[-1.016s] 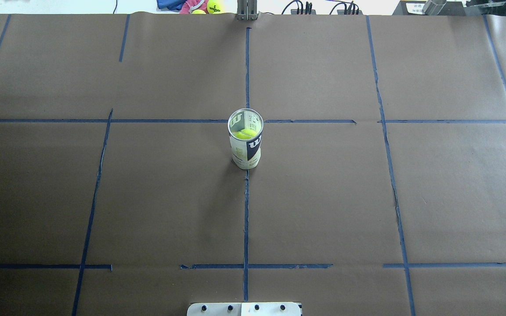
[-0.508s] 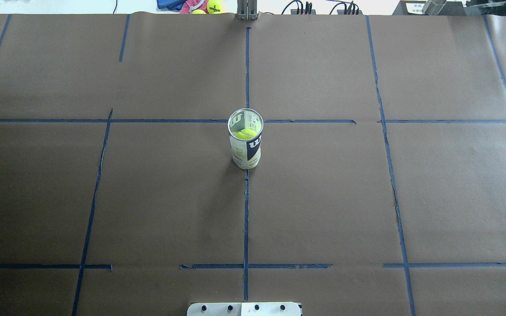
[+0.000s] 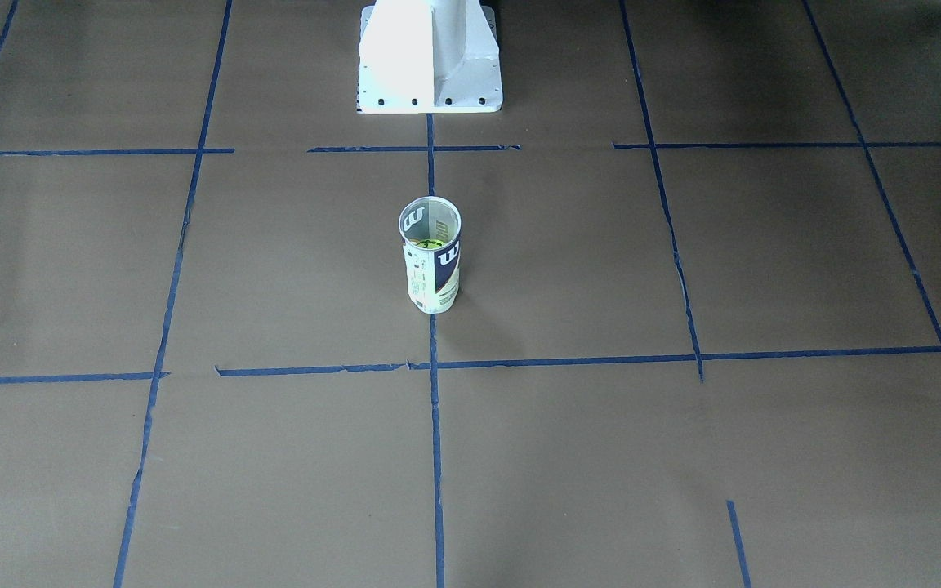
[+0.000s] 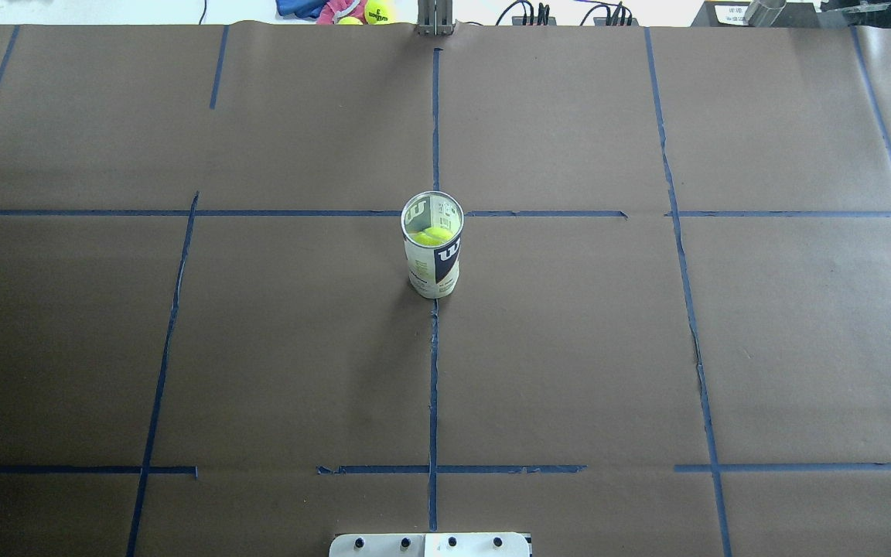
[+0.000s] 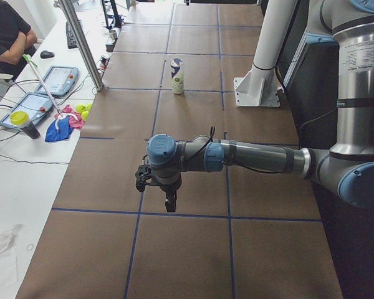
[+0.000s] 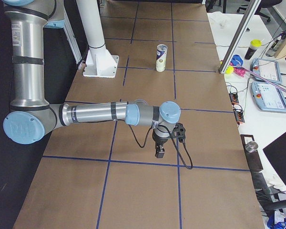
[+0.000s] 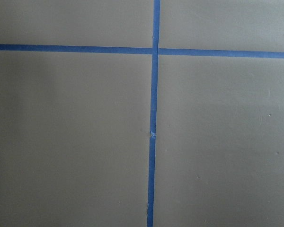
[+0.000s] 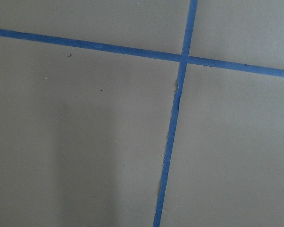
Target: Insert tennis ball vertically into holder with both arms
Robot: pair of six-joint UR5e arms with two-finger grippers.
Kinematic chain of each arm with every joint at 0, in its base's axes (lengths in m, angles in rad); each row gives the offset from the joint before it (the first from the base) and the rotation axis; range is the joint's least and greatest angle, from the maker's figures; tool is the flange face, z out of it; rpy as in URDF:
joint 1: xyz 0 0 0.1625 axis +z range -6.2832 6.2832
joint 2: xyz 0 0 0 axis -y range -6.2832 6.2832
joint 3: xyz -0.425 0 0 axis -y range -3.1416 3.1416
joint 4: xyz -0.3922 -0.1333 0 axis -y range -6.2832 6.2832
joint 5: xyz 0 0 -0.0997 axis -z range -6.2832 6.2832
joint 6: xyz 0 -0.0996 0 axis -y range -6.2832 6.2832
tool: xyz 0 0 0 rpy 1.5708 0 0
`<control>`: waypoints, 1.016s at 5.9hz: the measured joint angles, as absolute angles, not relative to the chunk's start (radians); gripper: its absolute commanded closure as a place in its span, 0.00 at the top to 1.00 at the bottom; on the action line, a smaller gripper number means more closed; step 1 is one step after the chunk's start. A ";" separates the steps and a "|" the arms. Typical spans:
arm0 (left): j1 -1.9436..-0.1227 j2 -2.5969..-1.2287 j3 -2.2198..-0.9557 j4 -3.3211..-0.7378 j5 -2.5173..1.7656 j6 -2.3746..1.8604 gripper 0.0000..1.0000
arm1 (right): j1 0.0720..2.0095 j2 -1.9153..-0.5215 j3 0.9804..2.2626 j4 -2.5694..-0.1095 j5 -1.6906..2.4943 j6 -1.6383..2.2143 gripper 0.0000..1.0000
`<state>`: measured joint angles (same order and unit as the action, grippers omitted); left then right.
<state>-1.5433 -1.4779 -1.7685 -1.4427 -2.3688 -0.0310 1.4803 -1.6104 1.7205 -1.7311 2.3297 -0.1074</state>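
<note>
The clear plastic cylindrical tennis-ball can w/ white-navy label (image 4: 431,259) stood upright at table centre, on the middle blue tape line (image 4: 433,387), open metal rim up. The fuzzy yellow-green tennis ball (image 4: 430,236) sat inside it, visible thru the mouth.

Both hands were well apart from the can. The black left gripper (image 5: 169,205) hung fingers-down over the brown paper-covered table (image 5: 193,255) toward the robot's left end, by a tape crossing. The black right gripper (image 6: 159,152) hung the same way toward the right end. You couldn't tell for either whether the jaws were spread or closed, since they showed in the side cams only.

View diffs for you:
- Overhead + front cams showed the can (image 3: 430,269) and ball (image 3: 430,242) but no arm, just the white pedestal base (image 3: 430,57).
- Side cams showed the silver-grey left arm w/ blue joint caps (image 5: 255,156) and the matching right arm (image 6: 95,114) stretched low over the table, w/ the can (image 5: 177,76) far behind them. The ball was too small to make out there.
- Wrist cams gave only paper and crossing tape, left (image 7: 155,49) and right (image 8: 184,59), w/ no fingers in frame.
- Overhead also caught a spare yellow ball (image 4: 377,11) past the far table edge.
- Left side cam showed an operator in a black shirt (image 5: 6,31) at the white bench.
</note>
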 measured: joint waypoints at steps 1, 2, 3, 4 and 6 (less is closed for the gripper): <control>-1.543 -1.481 -1.769 -1.440 -2.369 -0.031 1.00 | 1.480 -1.611 1.720 -1.731 2.330 -0.107 1.00; -1.543 -1.481 -1.772 -1.436 -2.369 -0.030 1.00 | 1.480 -1.613 1.720 -1.731 2.331 -0.106 1.00; -1.543 -1.479 -1.775 -1.434 -2.370 -0.027 1.00 | 1.480 -1.614 1.719 -1.732 2.332 -0.105 1.00; -1.543 -1.477 -1.778 -1.433 -2.369 -0.023 1.00 | 1.479 -1.615 1.718 -1.732 2.332 -0.105 1.00; -1.542 -1.472 -1.777 -1.432 -2.369 -0.020 1.00 | 1.479 -1.615 1.716 -1.731 2.333 -0.101 1.00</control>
